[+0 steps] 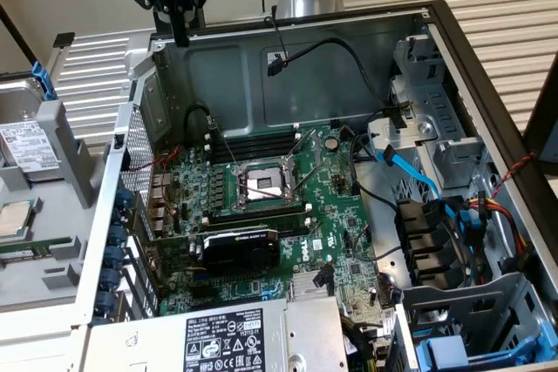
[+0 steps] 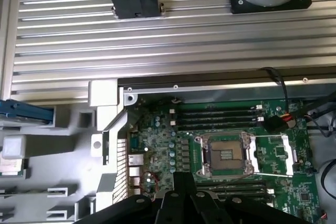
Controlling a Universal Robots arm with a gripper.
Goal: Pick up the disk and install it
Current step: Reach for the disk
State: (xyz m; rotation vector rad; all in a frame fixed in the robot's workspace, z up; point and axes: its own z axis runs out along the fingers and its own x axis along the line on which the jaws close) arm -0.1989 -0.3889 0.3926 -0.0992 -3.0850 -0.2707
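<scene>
— Where is the disk [image 1: 24, 141]?
— In the grey rack [image 1: 74, 154], nine o'clock of the open case [image 1: 227, 84].
— And the gripper [image 1: 181, 34]?
— Fingers pressed together, empty, above the case's eleven o'clock corner.

The motherboard [image 1: 340, 215] is green; the disk [image 1: 21, 115] is silver-grey with blue edging.
</scene>
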